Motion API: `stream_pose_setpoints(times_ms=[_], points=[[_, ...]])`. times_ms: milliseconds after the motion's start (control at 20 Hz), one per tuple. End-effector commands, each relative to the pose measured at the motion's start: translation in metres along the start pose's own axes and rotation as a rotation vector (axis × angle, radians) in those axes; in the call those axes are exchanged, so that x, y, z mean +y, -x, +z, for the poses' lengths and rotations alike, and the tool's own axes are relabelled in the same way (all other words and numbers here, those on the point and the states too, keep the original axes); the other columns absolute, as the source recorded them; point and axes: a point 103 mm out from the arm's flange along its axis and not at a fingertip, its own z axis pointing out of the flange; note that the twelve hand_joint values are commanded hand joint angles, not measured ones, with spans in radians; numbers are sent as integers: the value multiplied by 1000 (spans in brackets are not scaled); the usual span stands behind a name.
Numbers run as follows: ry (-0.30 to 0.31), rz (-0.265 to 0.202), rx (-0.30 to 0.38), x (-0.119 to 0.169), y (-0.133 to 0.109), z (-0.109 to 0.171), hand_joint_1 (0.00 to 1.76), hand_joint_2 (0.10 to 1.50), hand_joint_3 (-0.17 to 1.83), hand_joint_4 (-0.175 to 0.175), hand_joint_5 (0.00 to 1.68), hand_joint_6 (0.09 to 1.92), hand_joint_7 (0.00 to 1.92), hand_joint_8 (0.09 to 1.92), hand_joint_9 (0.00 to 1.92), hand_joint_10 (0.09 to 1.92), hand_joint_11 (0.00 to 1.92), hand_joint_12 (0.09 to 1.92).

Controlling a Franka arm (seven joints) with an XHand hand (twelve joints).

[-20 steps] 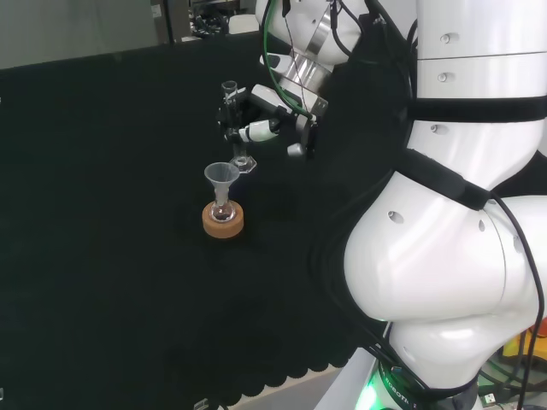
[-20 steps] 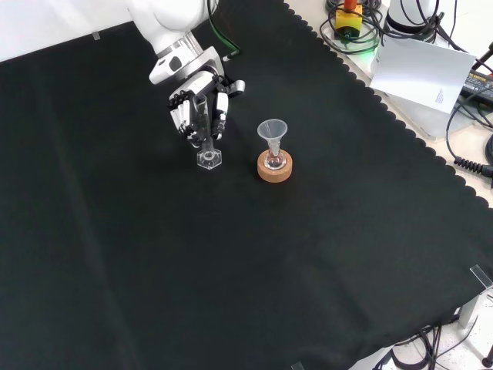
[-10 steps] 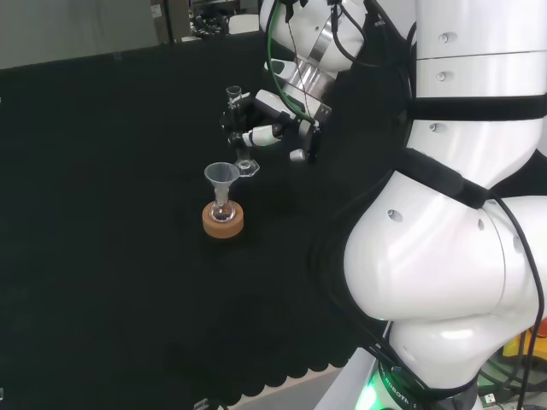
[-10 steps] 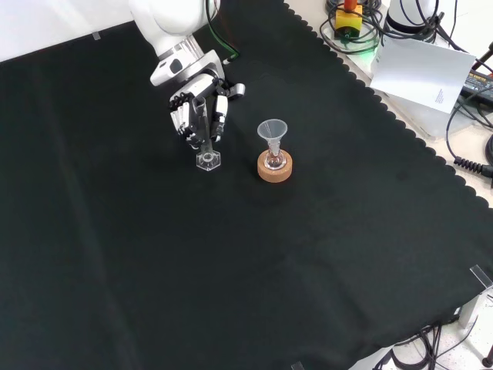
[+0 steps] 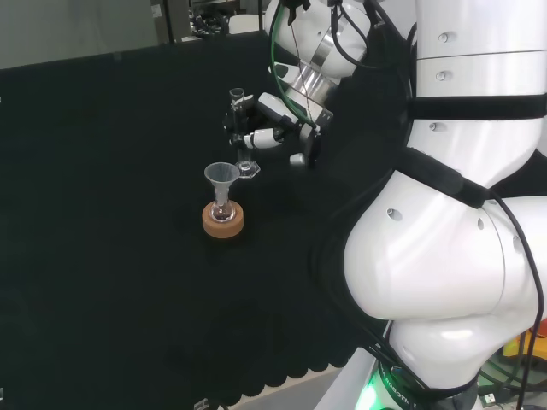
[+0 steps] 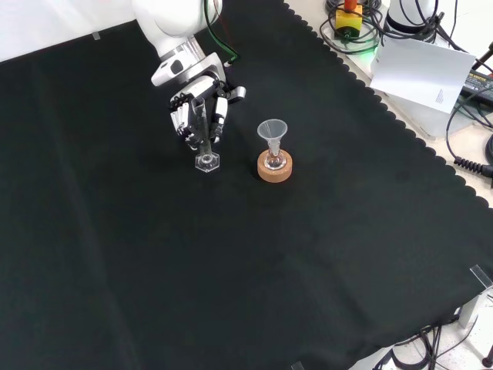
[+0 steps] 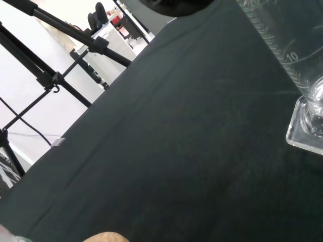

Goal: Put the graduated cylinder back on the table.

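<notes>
Head view: the black and white robot hand [image 5: 267, 128] has its fingers curled round the slim clear glass graduated cylinder [image 5: 240, 130], which stands about upright. Its hexagonal foot sits low at the black cloth of the table [image 5: 102, 256], though I can't tell if it's actually touching. Just in front, toward the near scalloped edge, there's a small clear flask with a clear funnel [image 5: 222, 177] in its neck, parked on a round cork ring stand [image 5: 222, 220].

Front view: the hand [image 6: 199, 109] comes in from the top and grips the cylinder [image 6: 204, 139] along its tube, foot down by the cloth. The cork ring [image 6: 275, 167] with the funnel [image 6: 272, 132] is just to its right, apart from it, well away from the table's [image 6: 115, 270] edges.

Wrist view: the cylinder's [image 7: 298, 70] graduated tube and clear foot show close against the cloth.
</notes>
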Motion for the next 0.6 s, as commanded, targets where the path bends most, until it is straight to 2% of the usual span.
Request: stream_pose_setpoints(times_ms=[50,600], points=[[6,1,-6,-1,1,1,1232,1089,-2,39,1025,987,1076,842,1443,87,1190,768],[9,7,0,-2,3,3,1224,1103,3,37,986,1042,1043,899,1422,87,1166,789]])
